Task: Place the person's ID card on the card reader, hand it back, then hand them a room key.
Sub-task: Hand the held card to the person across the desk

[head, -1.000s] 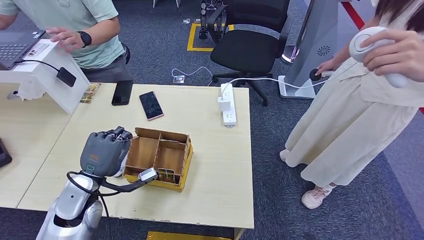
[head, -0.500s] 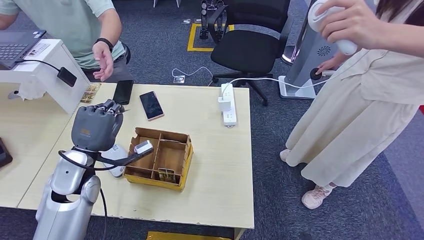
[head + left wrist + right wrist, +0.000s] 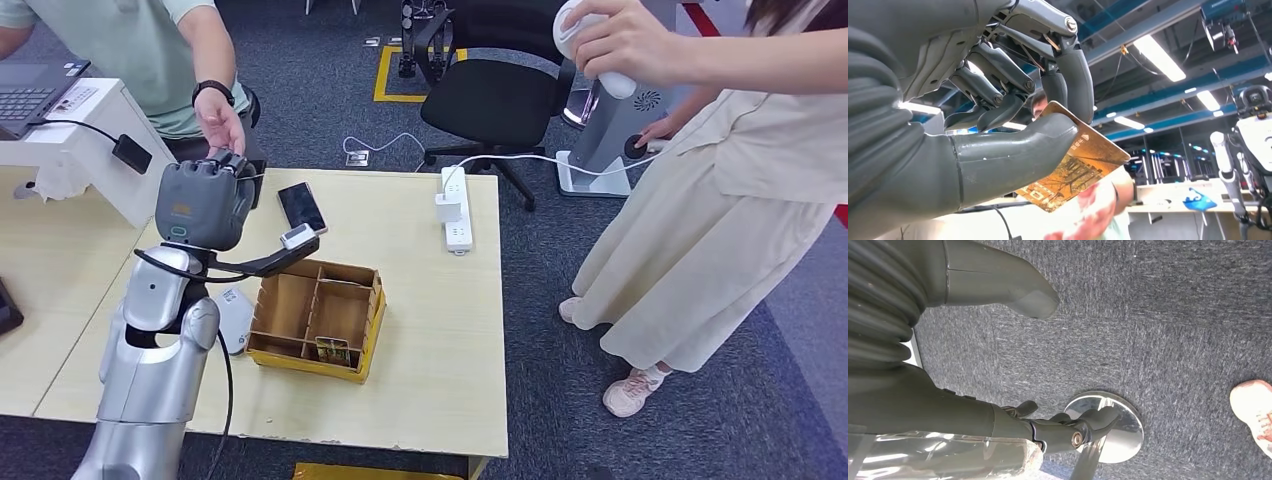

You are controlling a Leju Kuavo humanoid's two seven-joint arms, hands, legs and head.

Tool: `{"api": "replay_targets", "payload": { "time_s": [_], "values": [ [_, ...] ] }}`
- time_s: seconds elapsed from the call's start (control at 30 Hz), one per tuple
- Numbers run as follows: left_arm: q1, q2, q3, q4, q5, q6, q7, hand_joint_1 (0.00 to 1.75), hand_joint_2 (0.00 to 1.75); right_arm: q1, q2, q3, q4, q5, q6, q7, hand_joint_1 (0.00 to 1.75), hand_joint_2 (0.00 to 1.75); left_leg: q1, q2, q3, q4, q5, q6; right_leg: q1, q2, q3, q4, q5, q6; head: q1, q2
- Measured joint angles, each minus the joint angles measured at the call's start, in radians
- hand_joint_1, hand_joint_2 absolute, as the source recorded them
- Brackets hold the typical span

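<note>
Pinching a gold room key (image 3: 1073, 167) between thumb and fingers, the left robot hand (image 3: 205, 200) meets the person's hand (image 3: 222, 122); the right robot hand (image 3: 1013, 365) hangs open.

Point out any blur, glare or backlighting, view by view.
Head view: evenly lit and sharp. Left wrist view: bright ceiling strip lights flare, the person's reaching hand under the gold patterned card is blurred. Right wrist view: round metal floor base glints.

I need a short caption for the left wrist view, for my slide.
Left hand holds a golden room key card out toward a person's reaching hand.
</note>
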Motion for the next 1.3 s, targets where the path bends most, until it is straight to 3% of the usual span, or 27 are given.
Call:
{"api": "replay_targets", "payload": {
  "time_s": [0.63,1.3],
  "values": [
    [-0.072,-0.05,0.0,0.142,-0.006,0.02,0.088,1.75,1.75,0.008,0.0,-0.007,0.019,0.001,0.0,-0.001,0.0,1.75,0.0,0.0,0.0,0.0,0.0,0.0,0.0,0.0,0.0,0.0,0.0,0.0,0.0,0.0],
    [-0.091,-0.04,0.0,0.186,-0.006,0.039,0.18,1.75,1.75,0.028,0.002,-0.055,0.018,0.025,0.005,-0.019,0.0,1.75,0.0,0.0,-0.001,0.0,0.0,0.0,0.0,0.0,0.0,0.0,0.0,0.0,0.0,0.0]
  ]
}}
